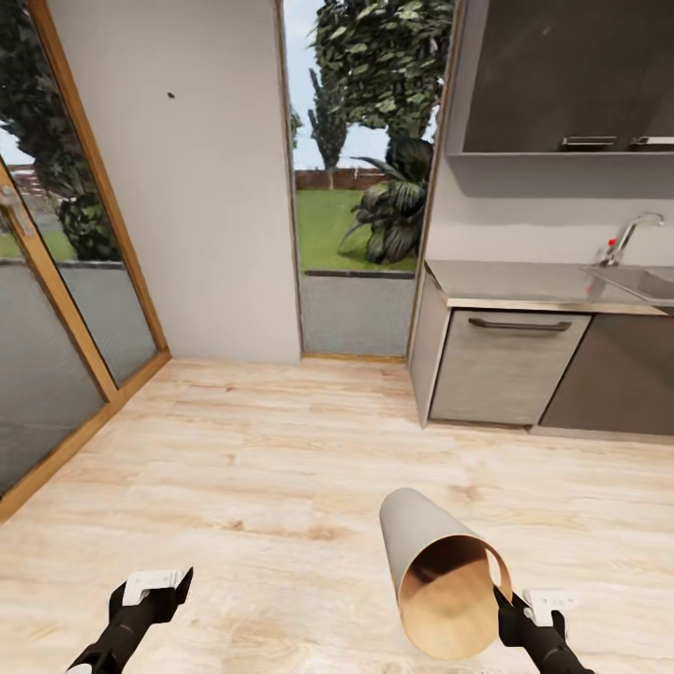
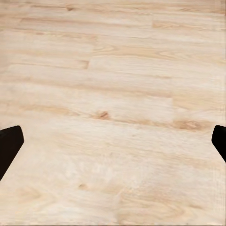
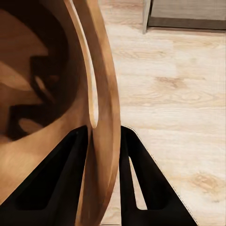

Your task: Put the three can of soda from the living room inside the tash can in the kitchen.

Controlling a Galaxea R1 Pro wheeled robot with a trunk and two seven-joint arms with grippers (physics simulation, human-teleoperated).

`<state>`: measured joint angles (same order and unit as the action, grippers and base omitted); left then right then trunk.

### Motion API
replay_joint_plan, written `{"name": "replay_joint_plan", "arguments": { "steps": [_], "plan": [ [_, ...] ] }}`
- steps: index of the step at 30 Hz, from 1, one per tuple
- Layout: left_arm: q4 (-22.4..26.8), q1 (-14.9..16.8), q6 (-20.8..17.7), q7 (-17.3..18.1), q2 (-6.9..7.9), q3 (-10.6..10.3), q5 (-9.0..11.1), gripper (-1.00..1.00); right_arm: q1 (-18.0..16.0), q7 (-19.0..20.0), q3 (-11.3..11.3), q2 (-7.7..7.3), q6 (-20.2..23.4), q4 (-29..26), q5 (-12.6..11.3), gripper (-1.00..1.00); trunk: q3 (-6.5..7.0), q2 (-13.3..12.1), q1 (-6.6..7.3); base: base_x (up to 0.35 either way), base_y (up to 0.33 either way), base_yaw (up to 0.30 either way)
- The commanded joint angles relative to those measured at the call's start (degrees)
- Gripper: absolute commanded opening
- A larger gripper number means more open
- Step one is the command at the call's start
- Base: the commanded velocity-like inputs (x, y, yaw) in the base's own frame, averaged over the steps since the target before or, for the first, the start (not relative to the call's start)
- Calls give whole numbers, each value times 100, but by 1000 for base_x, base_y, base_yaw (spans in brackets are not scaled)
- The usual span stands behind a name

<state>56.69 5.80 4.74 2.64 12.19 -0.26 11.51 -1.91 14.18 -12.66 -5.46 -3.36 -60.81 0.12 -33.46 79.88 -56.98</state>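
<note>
grey-tan trash can (image 1: 426,548), pale wood floor (image 1: 253,468)

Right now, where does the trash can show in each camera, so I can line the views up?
Head view: trash can at lower right, tipped with its mouth toward the camera, rim held by the right gripper.
Right wrist view: its coppery inside and rim fill the left half, the jaws closed on the wall.
Left wrist view: not in it.
Shared landmark: the cabinet on the wood floor.
</note>
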Motion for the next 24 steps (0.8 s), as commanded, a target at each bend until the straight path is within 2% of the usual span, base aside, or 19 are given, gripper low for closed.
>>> {"name": "replay_joint_plan", "arguments": {
  "steps": [1, 24],
  "plan": [
    [0, 0, 0, 0, 1, 0, 0, 100, -2, 22, 0, 1, 2, -10, -38, -100, 3, 0, 0, -294, 72, 258],
    [0, 0, 1, 5, 3, 0, 9, 100, -2, -74, 7, 1, 2, -10, -38, -100, 57, 0, 0, -278, 178, 258]
  ]
}}
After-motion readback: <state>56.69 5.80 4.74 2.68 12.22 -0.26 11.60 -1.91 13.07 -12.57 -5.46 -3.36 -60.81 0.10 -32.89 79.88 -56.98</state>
